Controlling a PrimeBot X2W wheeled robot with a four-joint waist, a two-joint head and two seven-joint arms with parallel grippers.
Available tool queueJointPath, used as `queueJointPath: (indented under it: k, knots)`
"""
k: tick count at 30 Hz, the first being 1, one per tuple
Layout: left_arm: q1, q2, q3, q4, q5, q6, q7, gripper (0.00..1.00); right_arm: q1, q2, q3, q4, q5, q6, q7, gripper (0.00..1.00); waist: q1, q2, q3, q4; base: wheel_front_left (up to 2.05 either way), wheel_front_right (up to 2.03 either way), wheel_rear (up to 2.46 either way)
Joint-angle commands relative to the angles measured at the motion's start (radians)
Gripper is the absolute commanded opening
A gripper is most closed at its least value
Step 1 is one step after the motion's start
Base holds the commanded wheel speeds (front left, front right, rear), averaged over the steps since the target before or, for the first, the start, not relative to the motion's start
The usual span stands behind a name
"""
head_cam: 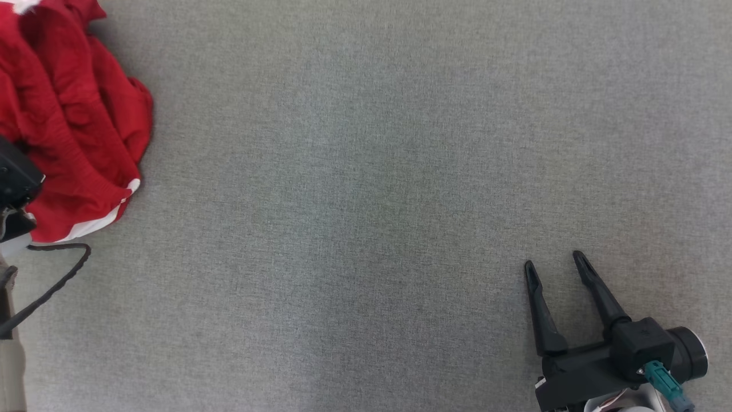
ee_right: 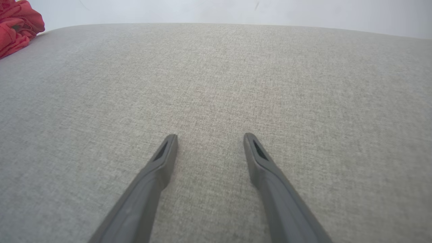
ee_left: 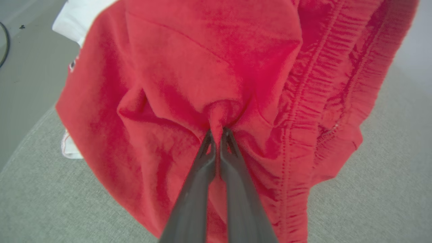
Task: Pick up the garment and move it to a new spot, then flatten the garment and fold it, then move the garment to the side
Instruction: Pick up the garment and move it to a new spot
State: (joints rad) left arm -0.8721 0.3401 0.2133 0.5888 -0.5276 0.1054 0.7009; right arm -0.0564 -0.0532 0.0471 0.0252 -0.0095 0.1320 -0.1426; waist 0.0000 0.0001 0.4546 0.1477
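Fingers [ee_left: 197, 189] of the left gripper [ee_left: 218, 132] are pinched tight on a fold of the red garment [ee_left: 209, 67] (it has some white trim). It lies bunched up at the far left of the grey table [head_cam: 366, 200]. Over on the other side, the right gripper [head_cam: 553, 260] is wide open, holding nothing.

A red garment [head_cam: 74, 114] lies crumpled in a loose heap at the far left of the grey cloth-covered desk [head_cam: 366, 200], partly cut off by the edge of the head view; white trim [head_cam: 97, 224] shows along its near hem; seen close in the left wrist view, the cloth is soft and deeply creased, with a gathered band [ee_left: 303, 101] of stitched ruffles running down one side; a small fold at its middle is pinched between the closed fingers of the left end effector [ee_left: 217, 135].
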Motion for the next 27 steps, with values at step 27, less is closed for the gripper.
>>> queueJointPath:
  k: [27]
  knots:
    - [-0.092,0.031,-0.166,-0.302,0.064,-0.067,0.065,0.00,0.029,0.003,0.026,0.243,0.193,-0.002,-0.119,1.00,0.0000,-0.0001,-0.423,-0.012,0.00,0.00,0.00]
